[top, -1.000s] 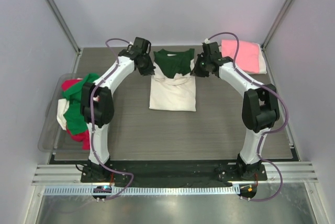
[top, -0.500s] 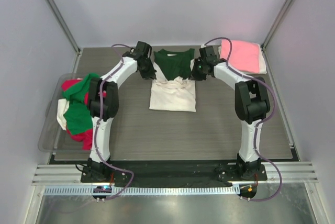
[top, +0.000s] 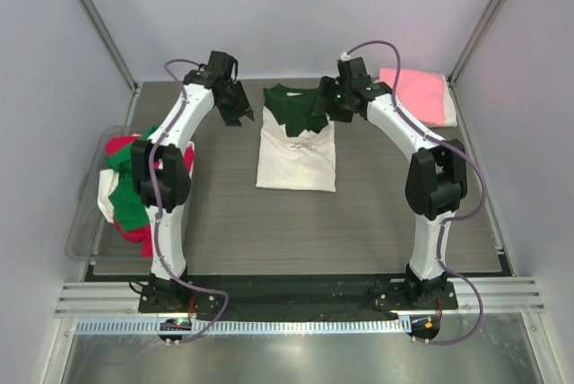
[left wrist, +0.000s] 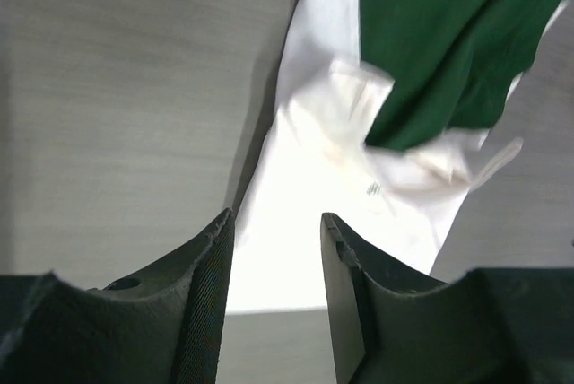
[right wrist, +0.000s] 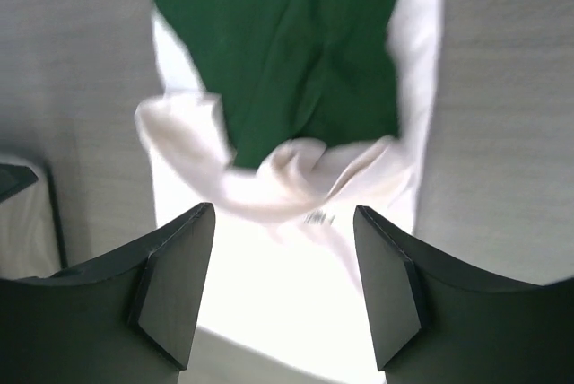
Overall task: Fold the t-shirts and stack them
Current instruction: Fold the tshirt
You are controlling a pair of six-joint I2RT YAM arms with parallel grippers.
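Your left end effector (top: 235, 110) hangs just off the left edge of the cream-and-green shirt (top: 296, 158), fingers parted with nothing between them. The shirt lies flat at the far middle of the desk (top: 386, 213), green part at the far end and rumpled where green meets cream. Your right end effector (top: 321, 113) is over the shirt's far right corner, fingers wide apart and likewise empty; a folded pink shirt (top: 420, 97) lies at the far right, and red and green shirts (top: 133, 191) are heaped in the tub (top: 82, 231) on the left.

Grey table (top: 224, 213) bears a cream-and-green t-shirt (top: 296, 155) (mid-back) and a pink t-shirt (top: 420, 95).
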